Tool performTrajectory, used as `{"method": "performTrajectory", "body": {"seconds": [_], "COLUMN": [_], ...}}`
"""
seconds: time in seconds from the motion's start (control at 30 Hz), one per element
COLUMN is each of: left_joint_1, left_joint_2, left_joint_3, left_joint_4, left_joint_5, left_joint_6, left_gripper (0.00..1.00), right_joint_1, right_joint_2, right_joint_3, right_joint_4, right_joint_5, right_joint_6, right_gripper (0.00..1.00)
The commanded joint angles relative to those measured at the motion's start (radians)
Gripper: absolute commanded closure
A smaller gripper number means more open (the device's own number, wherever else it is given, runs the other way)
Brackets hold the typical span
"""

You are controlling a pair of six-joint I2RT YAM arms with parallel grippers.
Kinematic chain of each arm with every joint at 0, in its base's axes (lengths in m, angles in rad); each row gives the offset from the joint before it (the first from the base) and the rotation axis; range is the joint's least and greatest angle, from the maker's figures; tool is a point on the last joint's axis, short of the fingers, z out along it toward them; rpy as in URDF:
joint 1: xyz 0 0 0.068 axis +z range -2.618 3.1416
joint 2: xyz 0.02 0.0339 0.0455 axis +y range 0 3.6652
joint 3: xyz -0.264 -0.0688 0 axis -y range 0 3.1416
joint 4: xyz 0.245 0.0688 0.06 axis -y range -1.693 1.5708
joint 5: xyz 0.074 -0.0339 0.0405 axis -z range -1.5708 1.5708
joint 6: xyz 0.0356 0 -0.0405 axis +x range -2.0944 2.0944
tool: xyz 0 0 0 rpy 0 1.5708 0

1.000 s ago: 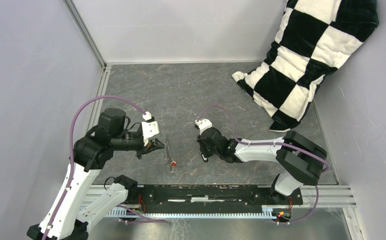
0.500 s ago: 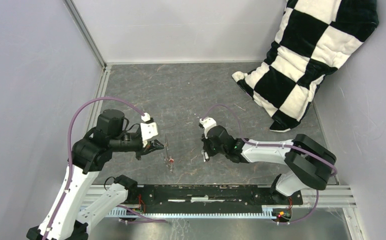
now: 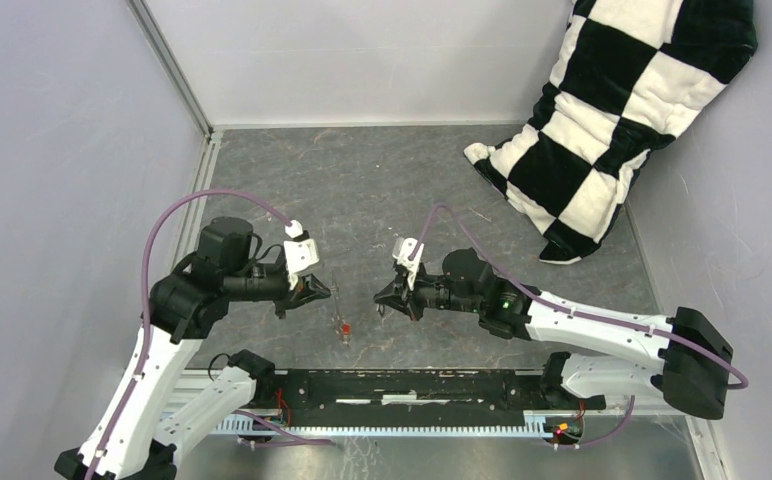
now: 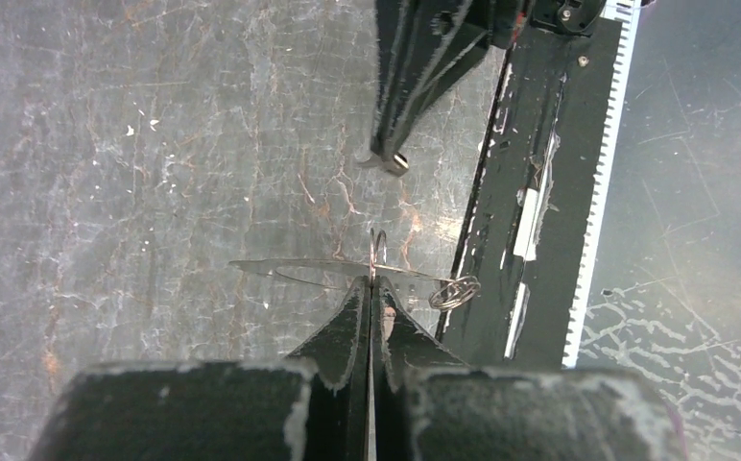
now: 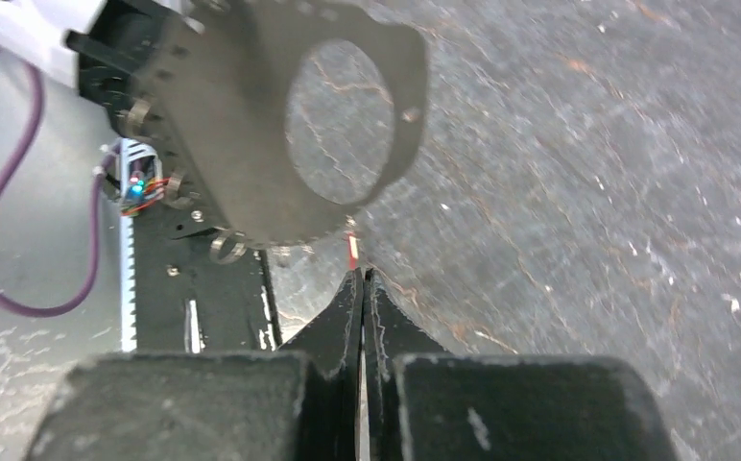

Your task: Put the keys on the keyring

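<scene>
My left gripper (image 3: 320, 291) (image 4: 370, 280) is shut on the rim of the keyring (image 3: 336, 300) (image 4: 290, 267), holding it on edge above the table. From the right wrist the keyring (image 5: 251, 144) shows as a grey oval plate with a big hole and a jagged lower edge. The red key (image 3: 345, 327) (image 5: 351, 252) sits at that jagged edge; I cannot tell if it is attached. My right gripper (image 3: 380, 300) (image 5: 360, 273) is shut and points at the ring from the right. A tiny black key with a pale spot (image 4: 393, 162) shows at its tips.
A black-and-white checkered pillow (image 3: 612, 120) leans in the back right corner. The black mounting rail (image 3: 412, 385) (image 4: 539, 192) runs along the near edge, just in front of the ring. Grey walls enclose the left, back and right sides.
The right gripper closed near the table, then lifted and swung left, now level and pointing at the keyring. The left gripper and ring barely moved.
</scene>
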Motion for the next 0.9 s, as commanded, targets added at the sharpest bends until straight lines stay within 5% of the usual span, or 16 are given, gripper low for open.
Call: {"method": "performTrajectory", "body": {"seconds": [0.0, 0.47, 0.87], "left_joint_1": [0.001, 0.001, 0.001], "left_joint_2": [-0.002, 0.007, 0.004], "left_joint_3": [-0.008, -0.014, -0.004], "left_joint_4": [0.063, 0.089, 0.087], "left_joint_5": [-0.004, -0.003, -0.012], "left_joint_6": [-0.091, -0.177, -0.146], "left_gripper": [0.98, 0.98, 0.98], "right_joint_1": [0.044, 0.103, 0.103], "right_joint_2": [-0.003, 0.020, -0.031], "right_joint_3": [0.103, 0.230, 0.151], "right_joint_4": [-0.028, 0.040, 0.022], "right_joint_5": [-0.074, -0.112, -0.096], "right_joint_6": [-0.073, -0.034, -0.035], "right_gripper": [1.00, 1.00, 1.00]}}
